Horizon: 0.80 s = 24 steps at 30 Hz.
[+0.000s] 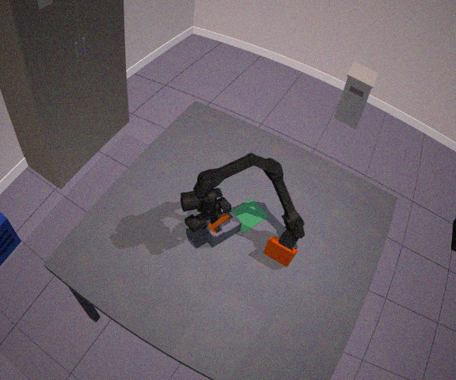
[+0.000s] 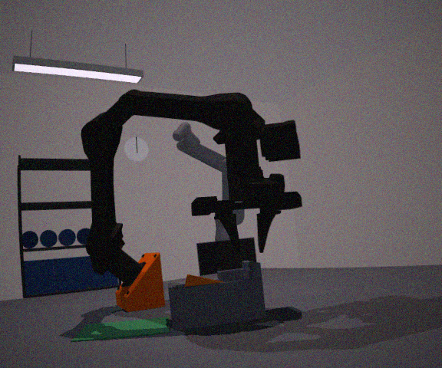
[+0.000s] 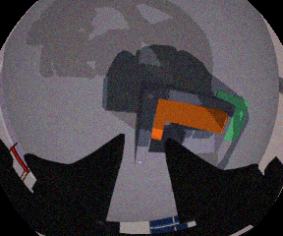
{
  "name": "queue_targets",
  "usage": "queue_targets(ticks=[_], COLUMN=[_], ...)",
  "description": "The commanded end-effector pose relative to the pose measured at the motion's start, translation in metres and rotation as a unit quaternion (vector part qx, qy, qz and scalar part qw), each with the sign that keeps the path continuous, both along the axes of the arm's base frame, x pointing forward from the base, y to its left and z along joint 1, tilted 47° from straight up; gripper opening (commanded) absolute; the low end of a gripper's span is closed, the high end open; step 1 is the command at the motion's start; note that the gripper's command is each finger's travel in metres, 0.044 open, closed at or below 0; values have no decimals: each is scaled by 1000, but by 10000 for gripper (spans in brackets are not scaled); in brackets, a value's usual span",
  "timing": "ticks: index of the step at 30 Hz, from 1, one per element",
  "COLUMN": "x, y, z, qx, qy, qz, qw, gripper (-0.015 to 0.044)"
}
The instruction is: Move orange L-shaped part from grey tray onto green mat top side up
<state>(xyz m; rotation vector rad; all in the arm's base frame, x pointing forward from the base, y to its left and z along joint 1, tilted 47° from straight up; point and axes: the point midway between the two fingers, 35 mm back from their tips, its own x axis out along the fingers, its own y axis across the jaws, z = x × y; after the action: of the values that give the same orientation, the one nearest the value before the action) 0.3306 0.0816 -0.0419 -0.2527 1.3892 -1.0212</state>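
Note:
The orange L-shaped part (image 1: 220, 222) (image 2: 197, 280) (image 3: 191, 115) is tilted in the pocket of the grey tray (image 1: 226, 237) (image 2: 217, 304). Its long end, on the green mat side, stands above the tray rim; its L-shaped end is low in the pocket. My gripper (image 2: 249, 254) (image 3: 145, 140) is open and empty, pointing down over the L-shaped end's side of the tray. One fingertip is close beside the short leg in the wrist view; whether it touches is not clear. The green mat (image 1: 250, 221) (image 2: 146, 325) (image 3: 234, 129) lies beside the tray, partly shadowed.
The arm's orange base mount (image 1: 279, 252) (image 2: 153, 285) stands beyond the mat from the tray. The arm arches over the mat side. A raised grey wall (image 2: 255, 273) stands at the tray's end near the fingers. A dark shape borders the tray in the top view.

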Motion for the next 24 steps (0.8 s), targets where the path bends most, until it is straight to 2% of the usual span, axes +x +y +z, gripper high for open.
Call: queue_targets(ticks=[1,24], x=[2,4], y=[26,29], z=[31,30], qx=[7,10], qy=[-11,-17], qz=[4,14], qw=[1000,1000], gripper=[180,180])
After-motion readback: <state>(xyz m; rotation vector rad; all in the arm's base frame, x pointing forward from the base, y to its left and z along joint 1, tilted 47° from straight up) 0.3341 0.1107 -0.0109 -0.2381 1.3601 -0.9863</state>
